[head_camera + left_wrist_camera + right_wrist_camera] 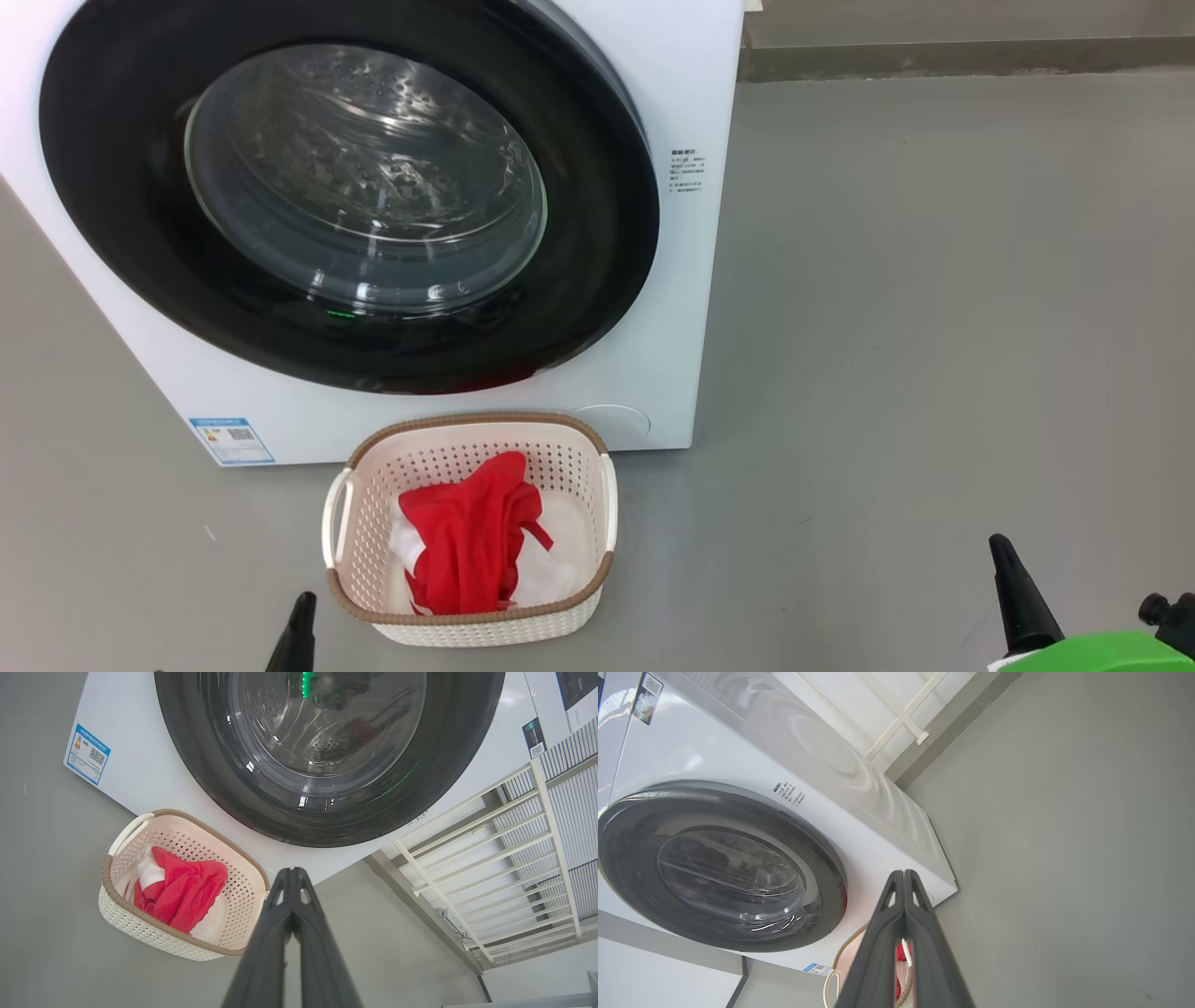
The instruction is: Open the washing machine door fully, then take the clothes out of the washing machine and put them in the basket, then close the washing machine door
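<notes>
Washing machine (681,355) is standing on the grey floor (934,327) ahead of both tools. Blue label (231,441) is sitting at the lower left of its front, printed text (686,171) at the upper right. Door (345,196) is sitting flush in that front, closed, with the glass bowl bulging out toward the tools.

Basket (485,630) is sitting upright on the floor just in front of the machine, below the door. Opening is facing up, handles pointing left and right. It's lying ahead of and between the tools, much nearer the left one. Footprint is reading oblong in the head view, the long axis running left to right.

Clothes (467,541) are lying inside the basket, a red piece draping over white cloth. Its long axis is running from the far wall toward the near-left corner, with a thin red strip trailing off to the right.

Left tool (292,871) is hovering well above the floor, just off the basket's near-left corner. Fingers are pressing together, gripping nothing, pointing at the machine's lower front. Right tool (903,873) is hanging well off to the basket's right. Its fingers are also pressing together, empty, pointing toward the machine's front right corner.
</notes>
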